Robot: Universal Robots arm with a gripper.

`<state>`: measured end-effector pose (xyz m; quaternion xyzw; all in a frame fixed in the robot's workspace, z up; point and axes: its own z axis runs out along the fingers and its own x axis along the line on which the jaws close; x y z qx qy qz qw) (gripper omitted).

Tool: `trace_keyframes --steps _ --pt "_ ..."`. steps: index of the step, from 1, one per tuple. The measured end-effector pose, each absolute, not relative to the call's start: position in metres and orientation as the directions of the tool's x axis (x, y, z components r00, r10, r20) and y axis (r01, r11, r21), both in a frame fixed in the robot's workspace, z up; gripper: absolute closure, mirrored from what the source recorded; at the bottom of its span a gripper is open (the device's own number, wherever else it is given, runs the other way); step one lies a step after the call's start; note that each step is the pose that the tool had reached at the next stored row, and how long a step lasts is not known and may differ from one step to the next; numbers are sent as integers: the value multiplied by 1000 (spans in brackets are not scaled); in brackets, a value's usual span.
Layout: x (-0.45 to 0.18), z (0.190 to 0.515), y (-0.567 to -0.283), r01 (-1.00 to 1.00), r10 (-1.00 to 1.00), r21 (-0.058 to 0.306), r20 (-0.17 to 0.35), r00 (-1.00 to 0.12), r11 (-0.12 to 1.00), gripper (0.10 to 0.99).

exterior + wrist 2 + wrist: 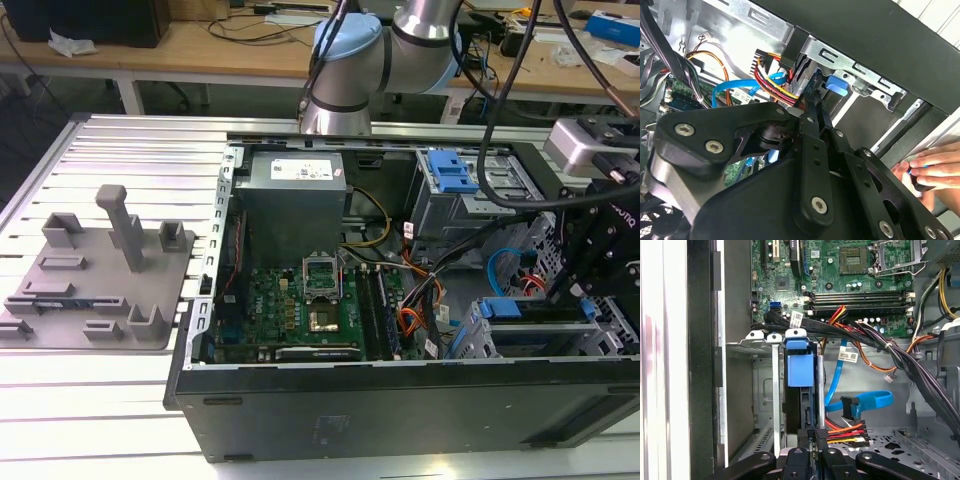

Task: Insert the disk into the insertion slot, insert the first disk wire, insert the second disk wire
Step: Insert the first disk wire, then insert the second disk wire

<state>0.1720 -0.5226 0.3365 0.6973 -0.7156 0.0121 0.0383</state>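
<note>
My gripper [813, 436] hangs inside the open computer case [380, 405], in the corner nearest the camera on the exterior view's right. My fingers [810, 131] lie close together with hardly a gap. Their tips sit at the near edge of the disk [800, 369], and I cannot tell whether they pinch anything. Right at my tips is a black power plug [821, 436], with red, yellow and orange wires [845, 431] running off it.

The disk stands on edge inside the insertion slot [765, 390]. Its blue caddy sits between the cage's silver rails, with the blue tab at the far end by the cage's rim. Just beside the slot a flat blue cable [862, 401] loops above the case floor, and its black connector [850, 408] is not touching the disk.

Beyond the cage a bundle of black cables [890, 347] crosses the case in front of the motherboard [840, 270], which fills the middle of the case. Farther on, along the case's back edge in the exterior view, sit the grey power supply [295, 190] and a grey bay with a blue latch [455, 175].

The case rests on a slatted metal table [120, 150]. A grey plastic fixture [100, 285] lies near the table's edge on the exterior view's left. In the second wrist view a person's hand [927, 170] shows just outside the case wall.
</note>
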Motion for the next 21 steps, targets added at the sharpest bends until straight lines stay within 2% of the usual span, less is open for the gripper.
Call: trace_keyframes --steps 1,2,3,4,5,6,8,21 --pt "172 336 -523 -999 -997 36 72 -23 26 910" --pt "172 337 -523 -999 -997 36 72 -22 25 792" --pt "172 337 -523 -999 -997 36 72 -22 24 792" --pt "172 341 -523 -999 -997 36 72 -21 24 729" --pt "172 345 -523 -999 -997 36 72 -21 24 729" --pt "172 354 -522 -999 -997 36 72 -21 24 667" --pt "172 369 -520 -999 -997 36 74 -21 24 667" --pt "172 369 -520 -999 -996 36 86 -21 24 667"
